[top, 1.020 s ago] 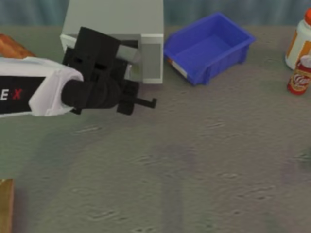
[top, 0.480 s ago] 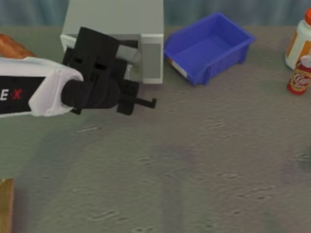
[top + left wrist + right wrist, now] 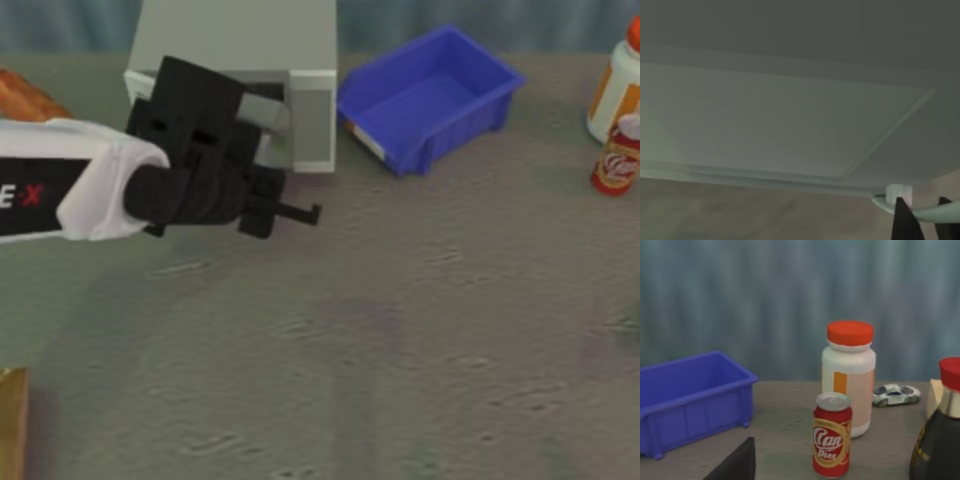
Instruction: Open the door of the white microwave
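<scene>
1. Top view: white microwave (image 3: 240, 60) sits at the far left of the bench (image 3: 420, 340); my left end effector (image 3: 300, 212) is right in front of it, arm body covering most of the door (image 3: 278, 128).
2. Door looks slightly ajar to me, a grey edge showing beside the control strip (image 3: 313, 120), but most of it is hidden, so not sure.
3. Left wrist view: door panel (image 3: 780, 125) fills the frame; the dark fingertips (image 3: 904, 220) sit at a pale handle (image 3: 910, 207) on the door's edge. Looks clenched on the handle; contact is partly cropped, so that is a judgement.
4. Right end effector (image 3: 737, 465): only a dark tip shows in the right wrist view, can't tell released or clenched. Parked on the right side, off the top view.
5. Risk: grip slips off the handle if I pull straight instead of along the hinge arc. Pulling too hard could drag the whole oven.
6. Risk: door swing meets my own forearm, which is crowding the front.
7. Room: wide free bench near and to the right. Blue bin (image 3: 430, 95) is just beside the microwave's right side; can (image 3: 615, 155) and bottle (image 3: 615, 85) are well apart at the far right.
</scene>
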Controlling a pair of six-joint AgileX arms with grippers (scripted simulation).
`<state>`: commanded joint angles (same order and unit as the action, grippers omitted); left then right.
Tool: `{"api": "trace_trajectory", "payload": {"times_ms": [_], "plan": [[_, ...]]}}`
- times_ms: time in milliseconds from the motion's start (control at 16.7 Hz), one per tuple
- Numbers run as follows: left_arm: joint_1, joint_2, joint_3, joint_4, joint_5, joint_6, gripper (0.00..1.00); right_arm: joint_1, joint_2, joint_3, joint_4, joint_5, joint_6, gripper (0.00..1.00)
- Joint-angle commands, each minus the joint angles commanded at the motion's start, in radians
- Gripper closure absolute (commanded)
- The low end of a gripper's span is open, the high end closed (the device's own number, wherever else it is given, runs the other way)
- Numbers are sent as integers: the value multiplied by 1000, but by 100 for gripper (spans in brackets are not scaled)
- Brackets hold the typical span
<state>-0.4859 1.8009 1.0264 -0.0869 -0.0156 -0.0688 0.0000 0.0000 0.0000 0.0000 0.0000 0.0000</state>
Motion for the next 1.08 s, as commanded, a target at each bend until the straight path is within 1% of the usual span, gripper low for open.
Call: {"api": "trace_trajectory", "payload": {"times_ms": [300,1080], "plan": [[20,-20,-23,7,26,41,100,0,0,0,0,0,0,0],[20,-20,-23,7,26,41,100,0,0,0,0,0,0,0]]}}
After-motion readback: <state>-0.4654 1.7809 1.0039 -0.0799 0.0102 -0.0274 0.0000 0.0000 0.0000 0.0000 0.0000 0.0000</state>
